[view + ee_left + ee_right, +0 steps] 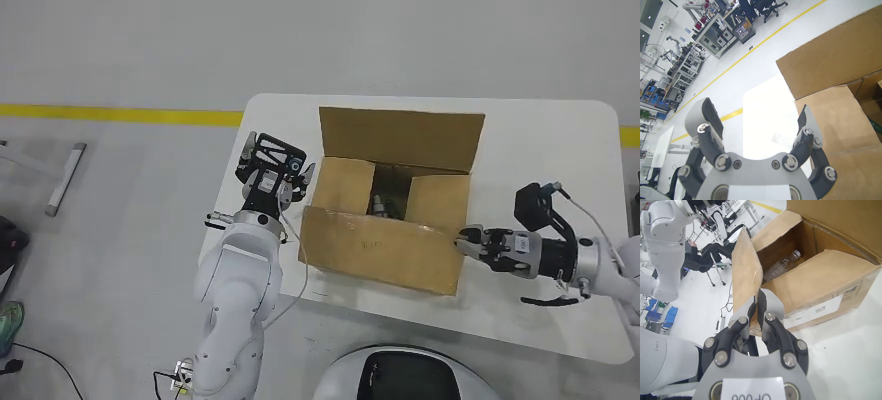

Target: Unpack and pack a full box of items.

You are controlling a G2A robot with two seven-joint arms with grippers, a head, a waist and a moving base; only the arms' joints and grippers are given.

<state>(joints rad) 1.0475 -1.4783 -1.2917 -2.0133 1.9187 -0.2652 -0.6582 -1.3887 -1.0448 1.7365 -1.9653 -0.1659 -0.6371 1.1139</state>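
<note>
**Fig. R gripper pinching a box flap, L gripper free: failure modes**

The brown corrugated cardboard box (829,289) sits mid-way across the white rounded-corner table (560,150), top open. The R gripper (757,298) is clamped on the corner edge of the long near-side cardboard flap (745,272), w/ one finger pressed on each face of the board. The L gripper (756,106) hangs over the table just beside the box's opposite end. Its jaws are spread wide, it holds nothing, and it is near the short end flap (829,121) but apart from it. A clear ribbed plastic bottle (780,268) w/ a pale cap lies on its side on the box floor. A dark green item also shows inside; any other contents are hidden by walls and flaps.

Probable step: folding the near flap outward to free the opening for unpacking.

Risks, as judged:

- (a) Slip. The pinch takes only a thin corner, so a pull off-axis to the fold line could let the board slide out and the flap spring back over the opening.
- (b) Tear or crease. The load is concentrated at one corner of corrugated board, so a hard or twisting pull may rip or buckle it.
- (c) Box drag or tilt. Nothing braces the box, so the R pull could slide it toward the table edge or lift its near side.
- (d) Contact. If the box shifts, the end flap may be pushed into the L gripper's open jaws.
- (e) Bottle roll. The bottle is round and lying flat, so a jolt could roll it and alter the later pick pose.
</note>
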